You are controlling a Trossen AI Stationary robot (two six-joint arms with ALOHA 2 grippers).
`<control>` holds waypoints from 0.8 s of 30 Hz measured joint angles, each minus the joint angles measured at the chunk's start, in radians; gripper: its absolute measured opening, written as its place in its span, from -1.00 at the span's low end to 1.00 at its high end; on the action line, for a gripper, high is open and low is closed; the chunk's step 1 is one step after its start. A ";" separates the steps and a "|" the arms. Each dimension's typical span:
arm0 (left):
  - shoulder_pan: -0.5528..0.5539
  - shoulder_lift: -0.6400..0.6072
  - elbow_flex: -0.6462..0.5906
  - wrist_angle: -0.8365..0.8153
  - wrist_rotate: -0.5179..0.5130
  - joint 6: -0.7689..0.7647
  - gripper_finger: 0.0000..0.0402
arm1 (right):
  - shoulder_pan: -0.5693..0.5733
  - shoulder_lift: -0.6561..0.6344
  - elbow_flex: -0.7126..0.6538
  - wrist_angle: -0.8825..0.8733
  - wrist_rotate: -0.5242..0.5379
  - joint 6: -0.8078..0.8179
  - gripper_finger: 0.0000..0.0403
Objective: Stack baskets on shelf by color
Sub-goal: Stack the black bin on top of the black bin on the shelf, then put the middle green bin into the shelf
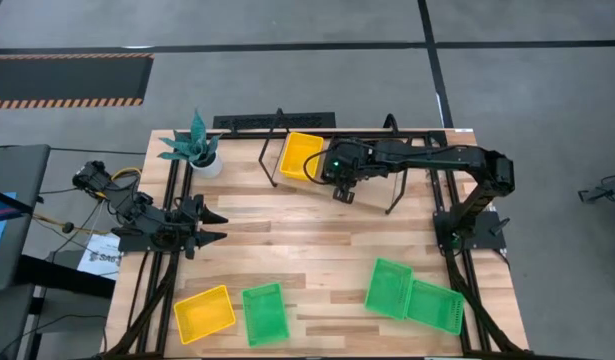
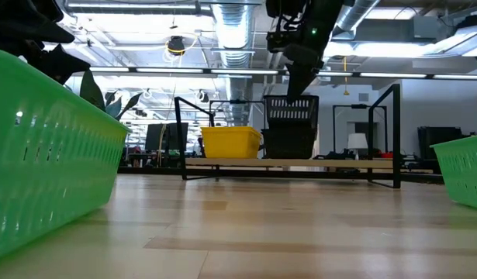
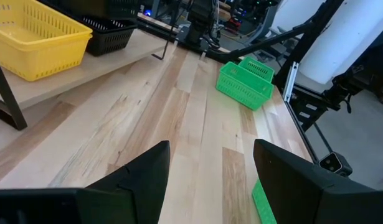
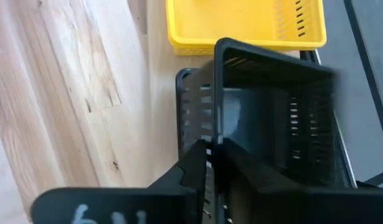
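My right gripper (image 1: pixel 344 190) hangs over the wooden shelf (image 2: pixel 331 163), shut on a black basket (image 2: pixel 291 108). That basket is just above a second black basket (image 2: pixel 288 144), which stands on the shelf board. A yellow basket (image 1: pixel 302 155) sits on the shelf beside them. On the table's near part lie another yellow basket (image 1: pixel 204 312) and three green baskets (image 1: pixel 264 312) (image 1: pixel 390 288) (image 1: pixel 434 306). My left gripper (image 1: pixel 205 226) waits open at the table's left side, touching nothing. My right gripper (image 4: pixel 215 149) pinches one side wall (image 4: pixel 215 127) of the black basket, one finger inside the basket and one outside. The fingers come from above, pointing down. The basket hangs tilted below them, over the other black basket (image 4: pixel 190 118); whether the two touch I cannot tell.
A potted plant (image 1: pixel 197 150) stands at the far left corner beside the shelf's black wire legs (image 1: pixel 270 160). Bare tabletop (image 1: pixel 307 240) lies between the shelf and the near baskets. In the low view a green basket (image 2: pixel 44 155) fills the left foreground.
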State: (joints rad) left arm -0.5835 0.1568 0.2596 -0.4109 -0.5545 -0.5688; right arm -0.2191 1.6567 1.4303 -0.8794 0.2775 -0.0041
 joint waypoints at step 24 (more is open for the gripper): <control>0.000 0.000 0.000 -0.002 -0.002 -0.002 0.10 | 0.047 0.001 0.067 0.012 0.043 0.043 -0.36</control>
State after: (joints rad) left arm -0.5838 0.1570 0.2596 -0.4129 -0.5560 -0.5711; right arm -0.1724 1.6573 1.4968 -0.8671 0.3206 0.0392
